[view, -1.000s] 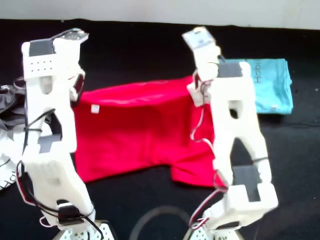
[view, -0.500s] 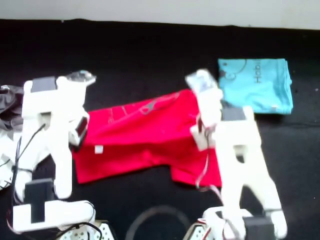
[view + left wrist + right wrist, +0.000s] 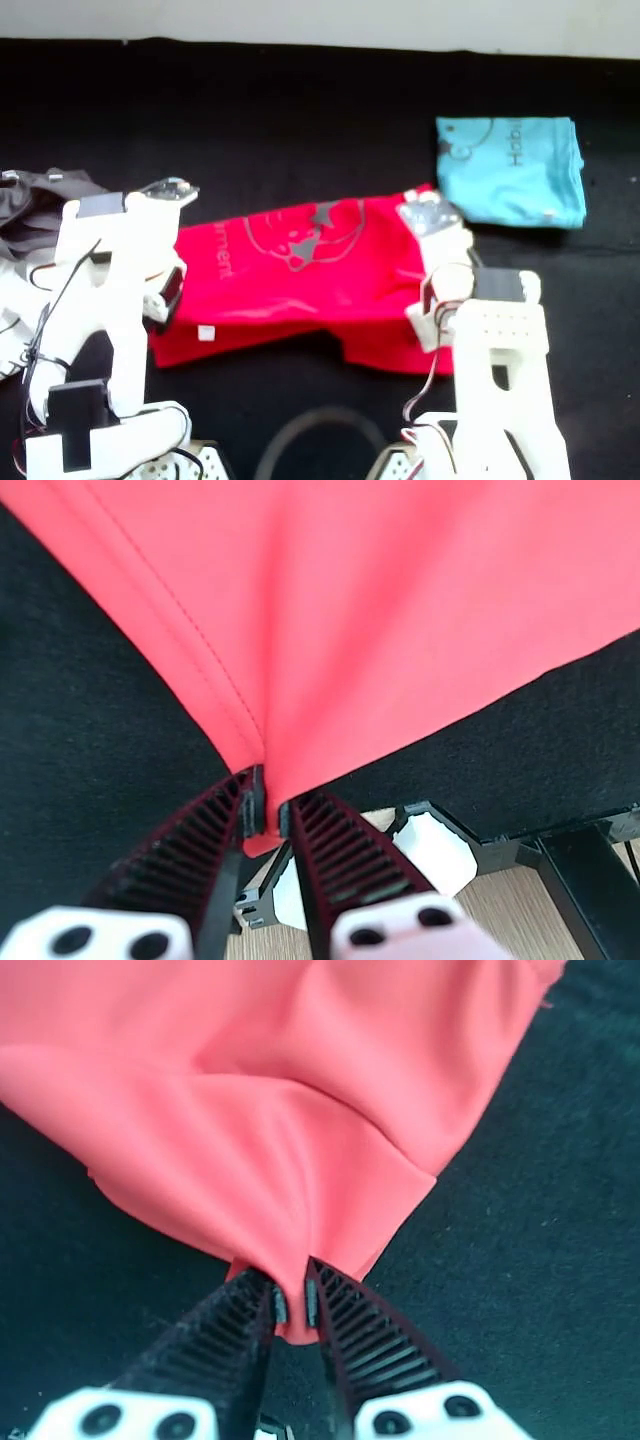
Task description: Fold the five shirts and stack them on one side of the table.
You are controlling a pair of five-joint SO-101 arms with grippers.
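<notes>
A red shirt (image 3: pixel 300 270) lies spread across the middle of the black table, its printed side showing along the far half. My left gripper (image 3: pixel 264 815) is shut on the red shirt (image 3: pixel 400 610) at its left edge. My right gripper (image 3: pixel 292 1305) is shut on a bunched fold of the same red shirt (image 3: pixel 300 1110) at its right edge. In the high view the left arm (image 3: pixel 115 300) stands at the shirt's left side and the right arm (image 3: pixel 470 320) at its right side. A folded light blue shirt (image 3: pixel 512 170) lies flat at the far right.
A heap of grey and white shirts (image 3: pixel 35 215) sits at the left edge of the table. A dark cable loop (image 3: pixel 315 440) lies at the near edge between the arm bases. The black tabletop (image 3: pixel 280 110) behind the red shirt is bare.
Both arms have drawn toward the near edge, pulling the red shirt's held edge over. The printed side has come into view along the far half.
</notes>
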